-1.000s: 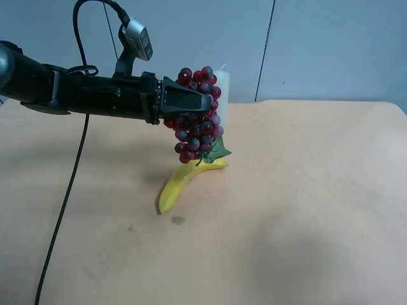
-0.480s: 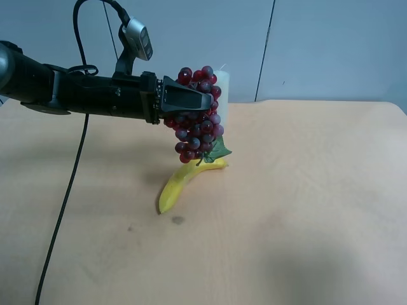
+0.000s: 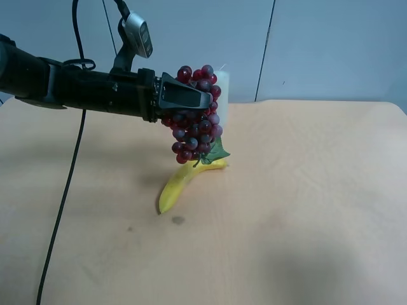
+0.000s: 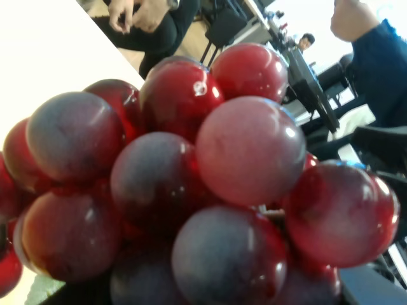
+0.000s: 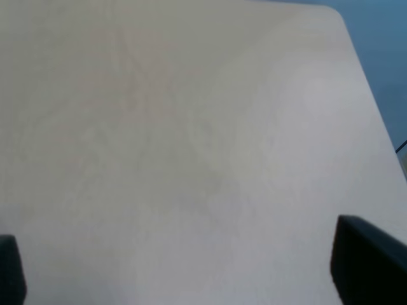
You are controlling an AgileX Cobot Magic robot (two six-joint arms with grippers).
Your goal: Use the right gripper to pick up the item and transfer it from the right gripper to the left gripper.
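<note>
1. One bunch of grapes [image 3: 194,114] hangs in the air above the table [image 3: 305,190], its long axis close to vertical, the wide top by the jaws and the narrow tip with the green leaf [image 3: 216,152] pointing down toward the banana [image 3: 181,184].
2. The left gripper [image 3: 184,96] has its jaws closed on the upper part of the bunch; one black arm [image 3: 76,86] reaches in level from the exterior high view's left, with a silver-grey cylinder [image 3: 138,35] on top and one long black cable [image 3: 63,203] trailing down to the table.
3. In the left wrist view the grapes [image 4: 191,171] fill nearly the whole picture, red and purple-blue, pressed right up to the camera; the fingers themselves are hidden behind them.
4. One yellow banana lies on the table just under the bunch's tip; whether the leaf touches it cannot be told.
5. One white candle [image 3: 223,89] stands behind the bunch, partly covered by it.
6. The right gripper [image 5: 191,273] shows only as two dark finger ends [image 5: 365,257] at the edges of the right wrist view, set wide apart with nothing between them, over bare tabletop [image 5: 191,127]. That arm is out of the exterior high view.
</note>
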